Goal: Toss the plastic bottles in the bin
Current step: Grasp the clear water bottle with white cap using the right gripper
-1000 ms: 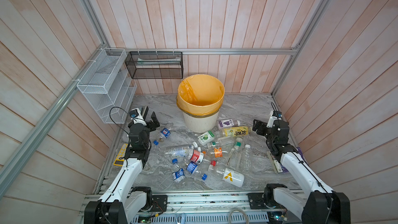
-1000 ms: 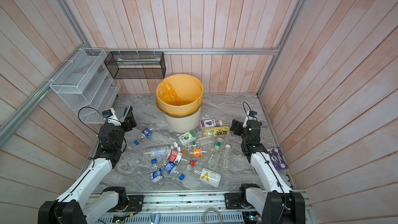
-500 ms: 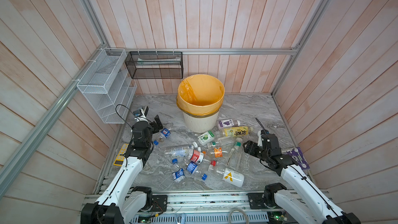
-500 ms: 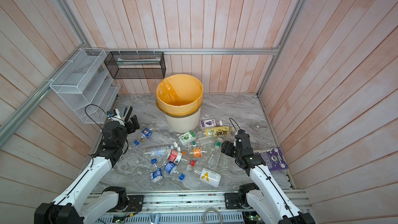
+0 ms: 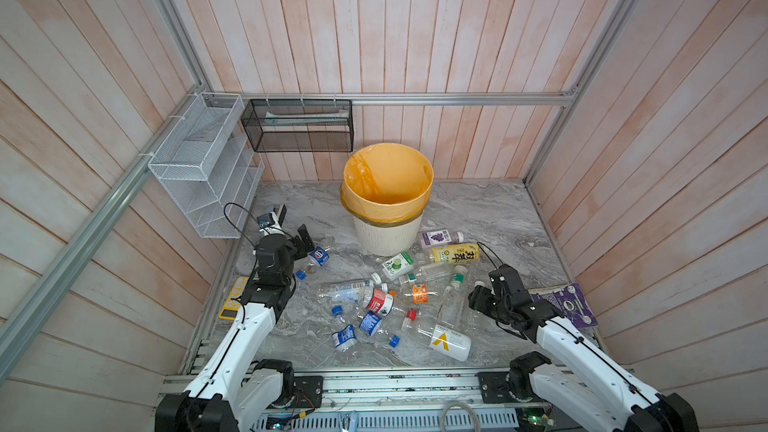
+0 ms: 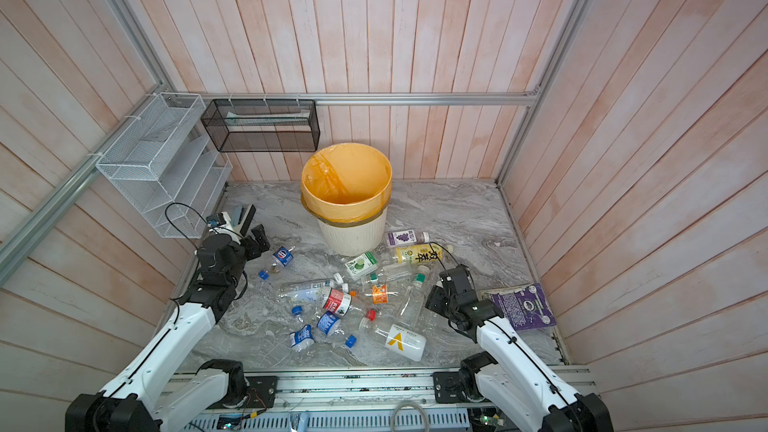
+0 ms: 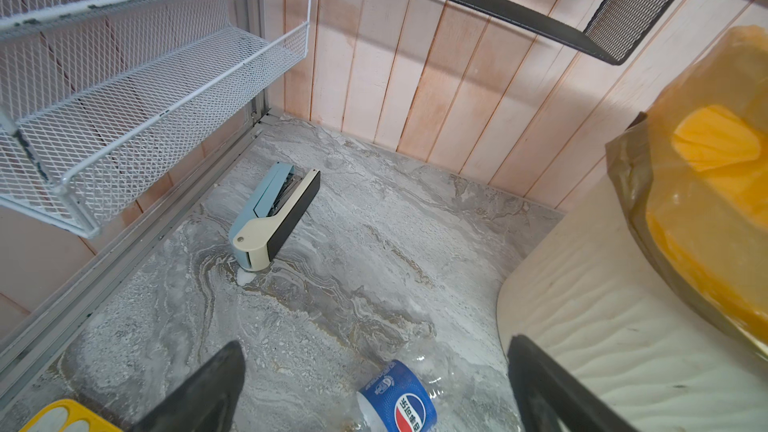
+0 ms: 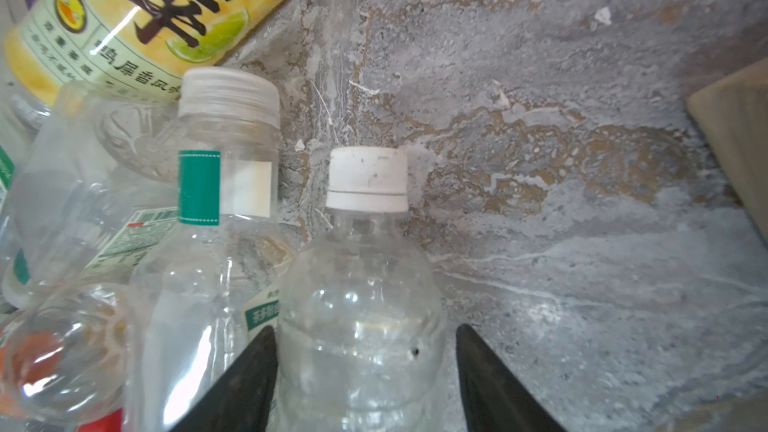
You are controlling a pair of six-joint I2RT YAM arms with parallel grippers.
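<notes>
The bin (image 5: 386,238) (image 6: 351,238), cream and ribbed with a yellow bag over its rim, stands at the back middle. Several plastic bottles (image 5: 386,301) lie scattered in front of it. My left gripper (image 5: 301,245) (image 7: 374,342) hangs open just short of a bottle with a blue label (image 5: 319,255) (image 7: 397,403), left of the bin. My right gripper (image 5: 478,303) (image 8: 365,328) is low at the pile's right edge, astride a clear white-capped bottle (image 8: 361,284). One finger touches the bottle. A narrow gap shows at the other finger.
A pale blue and cream stapler (image 7: 274,209) lies beyond the left gripper, and a yellow calculator (image 5: 232,303) sits by the left arm. A white wire rack (image 5: 203,168) and a black mesh basket (image 5: 299,126) hang on the walls. A purple packet (image 5: 565,305) lies at the right.
The right arm has swung down and left from near the right wall onto the pile, its jaws narrowing around the white-capped bottle. The left gripper has edged toward the blue-labelled bottle.
</notes>
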